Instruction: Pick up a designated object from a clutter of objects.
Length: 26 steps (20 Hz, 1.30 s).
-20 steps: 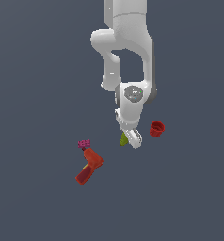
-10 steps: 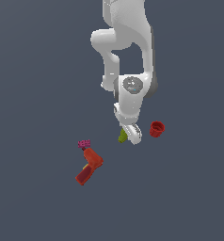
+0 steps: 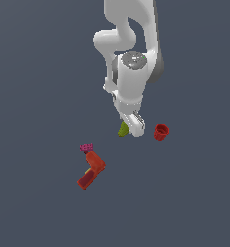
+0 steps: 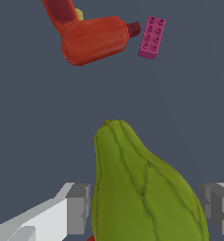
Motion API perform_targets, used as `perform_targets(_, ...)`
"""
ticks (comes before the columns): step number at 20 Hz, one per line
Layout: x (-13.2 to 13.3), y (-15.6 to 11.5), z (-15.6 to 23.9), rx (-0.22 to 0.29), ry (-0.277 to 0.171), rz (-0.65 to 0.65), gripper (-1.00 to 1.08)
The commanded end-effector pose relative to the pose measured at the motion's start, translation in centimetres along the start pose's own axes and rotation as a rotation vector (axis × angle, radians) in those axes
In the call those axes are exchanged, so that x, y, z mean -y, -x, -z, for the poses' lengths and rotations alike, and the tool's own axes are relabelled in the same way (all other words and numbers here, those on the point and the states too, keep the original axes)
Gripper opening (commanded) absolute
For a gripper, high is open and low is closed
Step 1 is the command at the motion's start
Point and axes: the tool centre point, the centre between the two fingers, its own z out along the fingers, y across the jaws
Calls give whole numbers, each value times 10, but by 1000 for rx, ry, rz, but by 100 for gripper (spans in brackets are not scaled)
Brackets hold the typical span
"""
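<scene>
- Yellow-green lump [image 4: 142, 188]: you see it fill the gap between the jaws [image 4: 144, 207], ridged and pear-shaped.
- Your jaws sit closed on the lump, one finger [image 4: 76, 207] on either side.
- Beyond the lump lies the orange-red drill-shaped thing [image 4: 92, 40], with the magenta studded block [image 4: 152, 37] just beside its tip.
- Red cup [image 3: 161, 132] stands near the gripper, apart.

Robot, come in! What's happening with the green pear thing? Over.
Gripper closed, fingers either side of the pear. Already gripped. Nothing in the way.
</scene>
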Motion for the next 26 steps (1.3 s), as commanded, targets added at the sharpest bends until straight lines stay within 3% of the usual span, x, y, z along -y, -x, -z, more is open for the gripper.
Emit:
perform_targets(1,-2,-5,27,-2,-1,-1,-100)
perform_targets(15,-13,-30,161,-4,-1,-1,-100)
perform_targets(26,-14,-39,216,-1,-2,3,-100)
